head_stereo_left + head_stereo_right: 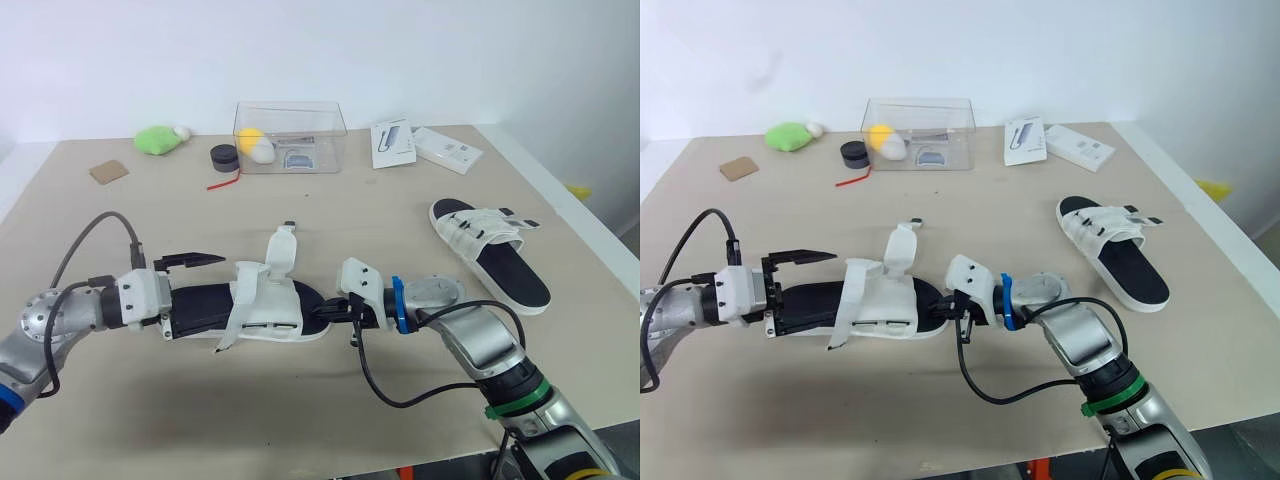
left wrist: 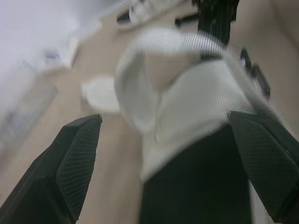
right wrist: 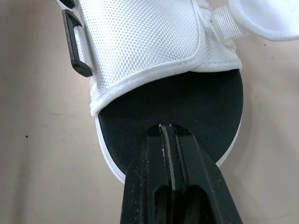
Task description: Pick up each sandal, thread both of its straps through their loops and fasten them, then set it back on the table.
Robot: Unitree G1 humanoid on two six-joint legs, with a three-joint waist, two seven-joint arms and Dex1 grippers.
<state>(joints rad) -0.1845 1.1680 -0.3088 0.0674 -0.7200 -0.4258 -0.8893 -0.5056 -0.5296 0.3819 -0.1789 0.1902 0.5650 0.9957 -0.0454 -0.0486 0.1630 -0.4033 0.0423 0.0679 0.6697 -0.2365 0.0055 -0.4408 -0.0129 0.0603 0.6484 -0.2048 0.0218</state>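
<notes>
A sandal (image 1: 250, 305) with a black footbed and white mesh straps lies mid-table, one strap (image 1: 282, 250) standing loose and upright. My left gripper (image 1: 192, 293) is open at the heel end, its fingers (image 2: 74, 163) spread wide to either side of the sole. At the toe end my right gripper (image 3: 166, 128) is shut, its tip resting over the black footbed just in front of the front strap; a black loop (image 3: 74, 44) shows on that strap's side. A second sandal (image 1: 490, 250) lies flat at the right of the table, apart from both grippers.
At the back stand a clear plastic box (image 1: 290, 135), a green plush (image 1: 157, 139), a black roll (image 1: 224, 155), two white boxes (image 1: 393, 142) (image 1: 447, 150) and a cardboard piece (image 1: 109, 172). The table's right edge (image 1: 575, 215) runs just past the second sandal.
</notes>
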